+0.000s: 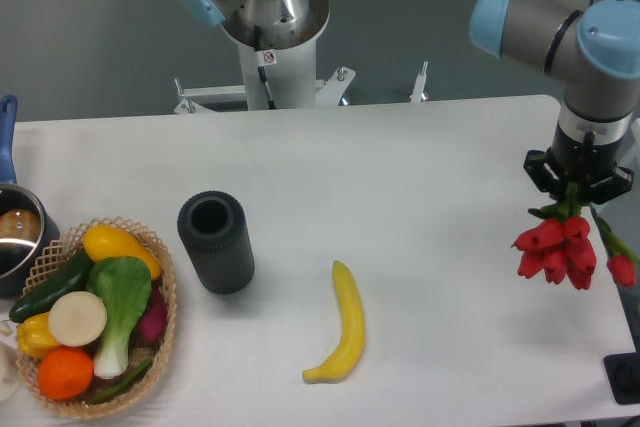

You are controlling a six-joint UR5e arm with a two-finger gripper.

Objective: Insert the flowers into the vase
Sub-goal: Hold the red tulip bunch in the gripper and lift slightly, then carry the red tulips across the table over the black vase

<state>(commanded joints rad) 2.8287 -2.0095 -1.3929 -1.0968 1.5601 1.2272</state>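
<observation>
In the only view, the gripper [578,192] hangs at the right edge of the frame, fingers clamped on the flowers [560,247], whose red buds dangle head-down below it above the table [420,147]. The vase [215,242] stands upright left of centre, well apart, with a banana [342,327] between and a basket [165,347] of produce at lower left. The bunch looks wider than the mouth (a real risk): buds could catch the rim and tip the vase.
</observation>
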